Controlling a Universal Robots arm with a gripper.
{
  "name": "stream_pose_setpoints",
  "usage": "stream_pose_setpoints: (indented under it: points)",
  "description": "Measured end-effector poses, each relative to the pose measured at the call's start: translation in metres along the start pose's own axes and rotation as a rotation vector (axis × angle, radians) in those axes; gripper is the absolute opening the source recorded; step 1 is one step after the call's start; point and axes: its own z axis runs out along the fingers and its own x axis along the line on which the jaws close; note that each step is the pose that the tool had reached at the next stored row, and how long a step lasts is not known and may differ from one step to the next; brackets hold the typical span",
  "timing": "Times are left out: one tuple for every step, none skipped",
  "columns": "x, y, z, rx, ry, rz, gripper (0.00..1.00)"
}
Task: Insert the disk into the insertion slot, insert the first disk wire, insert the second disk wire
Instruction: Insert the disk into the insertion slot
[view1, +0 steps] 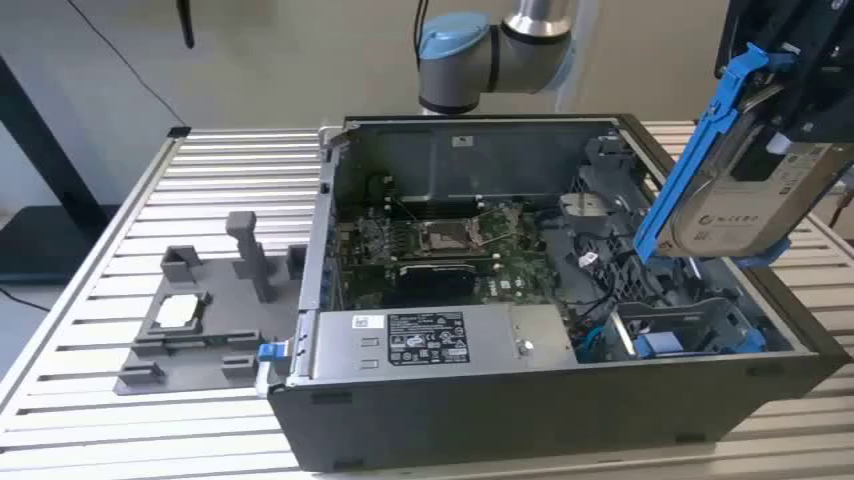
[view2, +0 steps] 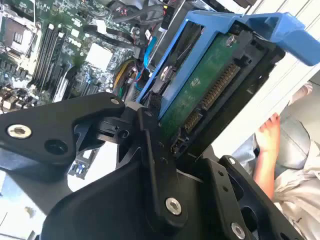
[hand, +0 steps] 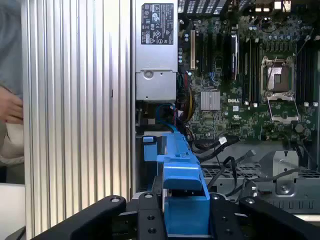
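Pinching the disk (view1: 741, 195) at its upper end, your end effector (view1: 798, 118) is closed on it and carries it above the computer case (view1: 534, 420). The case stands in the middle of the bench (view1: 80, 300). In the exterior view the disk hangs over the case's edge on that view's right. It is clear of the floor of the case.

The relation you need to mind is this one. The insertion slot (view1: 674, 330) sits in the case's near corner on the exterior view's right, beside the power-supply box (view1: 427, 340). It lies below the disk and a little toward the near edge of the case. The disk's long axis stands steeply, not upright. Its top leans toward the exterior view's right, and its lower end points down toward the slot's blue tabs.

In the second wrist view you see the disk's green circuit-board face (view2: 200, 95) with the connector end turned up toward the end effector. In the first wrist view the blue carrier runs straight ahead of you, alongside the motherboard (hand: 240, 80).

Loose cables (hand: 220, 145) lie between the motherboard and the slot. They appear to sit just beside the slot's mouth, though you cannot tell whether any crosses it.
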Motion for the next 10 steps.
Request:
stream_pose_setpoints:
  points:
    - [0.0000,0.0000,0.0000,0.0000,0.0000,0.000,0.33]
    - [-0.0002,-0.0001,0.0005,0.0000,0.0025,0.000,0.33]
    - [-0.0002,-0.0001,0.0015,0.0001,0.0028,0.000,0.33]
    - [-0.0002,-0.0001,0.0015,0.0001,0.0029,0.000,0.33]
    - [-0.0002,-0.0002,0.0015,0.0001,0.0029,0.000,0.33]
    - [-0.0002,-0.0001,0.0016,0.0001,0.0032,0.000,0.33]
    - [-0.0002,-0.0002,0.0015,0.0001,0.0034,0.000,0.33]
    - [-0.0002,-0.0002,0.0015,0.0001,0.0033,0.000,0.33]
    - [-0.0002,-0.0002,0.0017,0.0001,0.0034,0.000,0.33]
    - [-0.0002,-0.0002,0.0022,0.0004,0.0032,0.000,0.33]
